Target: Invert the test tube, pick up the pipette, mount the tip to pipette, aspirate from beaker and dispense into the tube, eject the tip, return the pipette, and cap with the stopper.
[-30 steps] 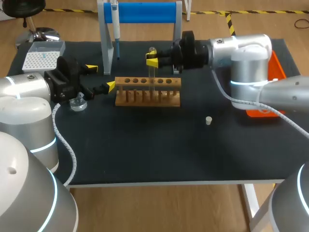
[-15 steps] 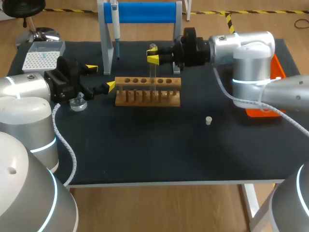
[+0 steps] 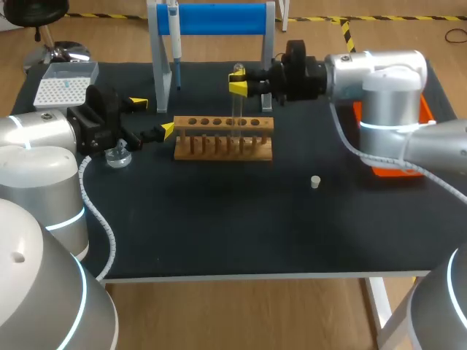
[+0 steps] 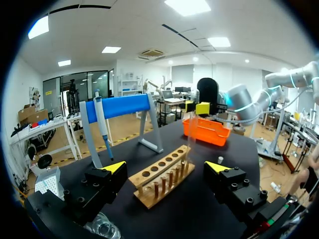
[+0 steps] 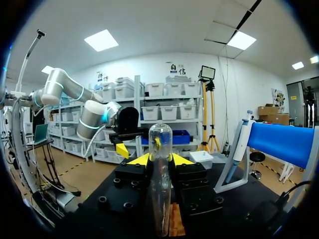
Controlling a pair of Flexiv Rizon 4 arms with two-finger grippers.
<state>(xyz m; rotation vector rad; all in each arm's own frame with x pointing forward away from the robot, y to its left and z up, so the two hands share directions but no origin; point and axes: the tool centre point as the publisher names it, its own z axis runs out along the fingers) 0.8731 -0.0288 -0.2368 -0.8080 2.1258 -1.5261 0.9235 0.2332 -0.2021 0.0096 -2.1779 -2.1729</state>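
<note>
1. Shifted over the last second: right arm (image 3: 379, 80) sits further toward the right of the frame and slightly higher, and the test tube (image 3: 236, 106) has gone with it. Left arm (image 3: 36, 135), rack and stopper are unchanged.
2. Black table (image 3: 219, 219) fills the middle of the frame.
3. Right arm enters from the right edge and reaches across the upper centre.
4. Left arm enters at the left edge and lies level with the rack.
5. Blue-barred stand (image 3: 219, 18) is at top centre, behind the rack.
6. Wooden rack (image 3: 223, 138) is in the upper middle, with its holes in a row.
7. Orange tray (image 3: 398, 170) is at right, mostly hidden under the right arm.
8. Tip box (image 3: 66, 82) is at upper left.
9. Left gripper (image 3: 153, 117) is just left of the rack. Its fingers are spread wide and touch nothing.
10. Right gripper (image 3: 238, 87) is above the rack's rear edge, clamped on the test tube from both sides.
11. Glass beaker (image 3: 117, 155) is at left, just below the left gripper.
12. Pipette (image 3: 174, 36) hangs on the stand's left end.
13. Test tube is upright with its rounded end up, as the right wrist view shows. Its lower end reaches the rack top. Cannot tell whether it sits in a hole.
14. Stopper (image 3: 315, 181) is right of centre on bare table, well apart from the rack.
</note>
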